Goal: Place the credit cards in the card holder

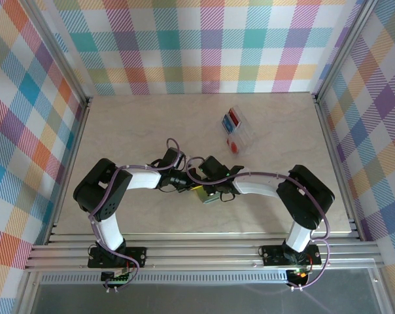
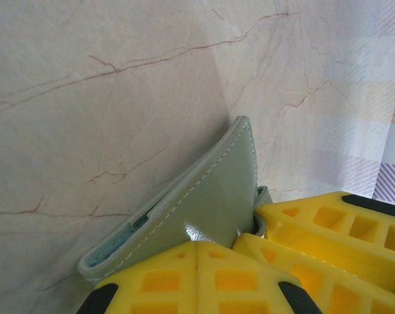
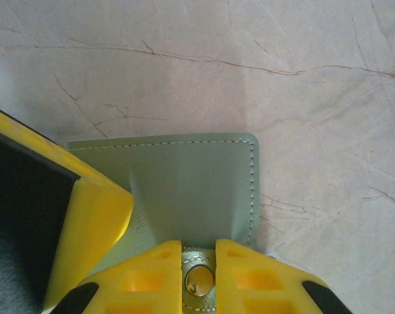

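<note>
Top view: L gripper (image 1: 184,185) & R gripper (image 1: 214,190) meet mid-table, tips close together over the card holder (image 1: 207,195). Credit cards (image 1: 234,124) sit in a clear rack (image 1: 243,134) well apart, toward the far right.

L wrist: L gripper (image 2: 196,252) clenched, fingers pressed together at the card holder's (image 2: 210,196) lower edge. It seems to pinch one flap. Holder stands tilted off the table (image 2: 119,98), fold edge up. R gripper's fingers (image 2: 328,229) are just beside it at the right.

R wrist: R gripper (image 3: 199,265) is nipped on the clasp tab (image 3: 199,280), snap btwn the tips. Card holder (image 3: 191,183) spreads just ahead. L finger (image 3: 86,216) overlaps its left part.
</note>
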Controlling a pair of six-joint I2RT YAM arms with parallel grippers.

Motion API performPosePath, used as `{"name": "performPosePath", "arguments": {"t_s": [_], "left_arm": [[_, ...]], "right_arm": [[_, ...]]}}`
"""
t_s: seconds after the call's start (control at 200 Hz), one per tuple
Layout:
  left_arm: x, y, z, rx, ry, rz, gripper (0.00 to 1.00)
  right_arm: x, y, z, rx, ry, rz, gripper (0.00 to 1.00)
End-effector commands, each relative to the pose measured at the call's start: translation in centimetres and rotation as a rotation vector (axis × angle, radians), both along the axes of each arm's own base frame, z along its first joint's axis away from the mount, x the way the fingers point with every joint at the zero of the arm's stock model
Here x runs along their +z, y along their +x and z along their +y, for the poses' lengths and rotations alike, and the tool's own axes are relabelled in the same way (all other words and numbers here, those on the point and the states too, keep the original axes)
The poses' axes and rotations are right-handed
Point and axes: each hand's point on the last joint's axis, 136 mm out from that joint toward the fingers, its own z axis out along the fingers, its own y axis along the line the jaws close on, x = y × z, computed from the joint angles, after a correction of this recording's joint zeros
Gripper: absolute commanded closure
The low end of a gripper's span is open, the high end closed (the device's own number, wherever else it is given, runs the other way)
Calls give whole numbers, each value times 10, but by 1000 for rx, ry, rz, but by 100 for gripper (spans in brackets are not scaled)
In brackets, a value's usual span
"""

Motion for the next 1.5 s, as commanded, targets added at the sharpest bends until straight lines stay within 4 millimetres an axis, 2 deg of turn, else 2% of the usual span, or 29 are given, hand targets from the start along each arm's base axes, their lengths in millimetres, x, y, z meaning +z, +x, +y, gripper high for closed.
{"name": "performPosePath", "arguments": {"t_s": [0.0, 0.19, 0.42, 0.545, 0.63, 0.74, 0.835, 0.92, 0.985, 1.1, 1.175, 1.23, 1.335, 1.4, 1.495], "left_arm": [[-77, -21, 72, 116, 352, 137, 100], [-84, -21, 83, 121, 427, 136, 100], [-91, -21, 87, 120, 459, 145, 100], [-88, -20, 77, 103, 409, 145, 100], [-84, -18, 70, 91, 372, 136, 100], [-81, -18, 59, 66, 317, 137, 100], [-81, -18, 57, 60, 312, 137, 100], [-81, -18, 58, 60, 314, 137, 100], [-79, -17, 58, 61, 315, 132, 100], [-80, -18, 59, 61, 320, 134, 100], [-80, -18, 58, 61, 318, 133, 100], [-79, -18, 58, 61, 315, 135, 100], [-78, -18, 58, 61, 314, 132, 100], [-76, -18, 59, 62, 316, 127, 100], [-75, -18, 60, 63, 320, 125, 100]], "right_arm": [[-14, -14, -15, -38, 33, 129, 100], [4, -3, -28, -114, 198, 163, 100], [3, 0, -33, -151, 270, 202, 100], [1, 7, -58, -254, 205, 153, 100], [1, 11, -78, -340, 201, 125, 83], [3, 15, -93, -386, 149, 68, 63], [13, 14, -106, -412, 13, -15, 61], [39, 9, -91, -352, -43, -111, 58], [56, 4, -71, -287, -29, -131, 60], [71, -8, -28, -164, 158, -58, 74], [78, -16, 0, -82, 288, -4, 76], [75, -16, 10, -60, 306, 31, 76], [55, -9, 14, -72, 314, 98, 72], [39, -4, 12, -93, 347, 153, 65], [18, 2, 6, -129, 352, 208, 64]]}}
